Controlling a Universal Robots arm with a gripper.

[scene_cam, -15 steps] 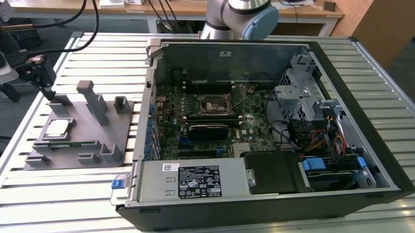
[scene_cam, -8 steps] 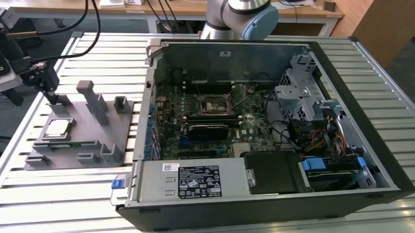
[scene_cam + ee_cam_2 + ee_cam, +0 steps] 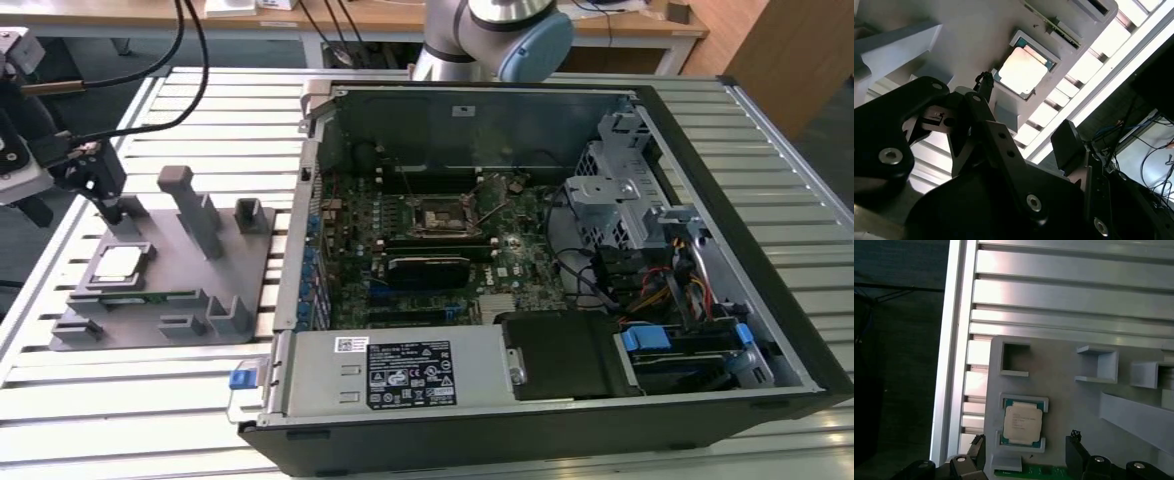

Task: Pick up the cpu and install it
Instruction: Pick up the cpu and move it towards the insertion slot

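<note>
Pincer (image 3: pixel 1026 440) hovers partly open, empty, over the cpu (image 3: pixel 1023 423) seated in its grey fixture (image 3: pixel 1074 405); pickup and installation are not yet done.

At twelve o'clock in the exterior view, the arm (image 3: pixel 454 40) is silver-grey tubing with a pale-blue cap (image 3: pixel 541 45). At nine o'clock, black cables (image 3: pixel 200 70) feed the black gripper (image 3: pixel 114 200); silver screws (image 3: pixel 890 156) stud its links (image 3: pixel 1004 150).
</note>
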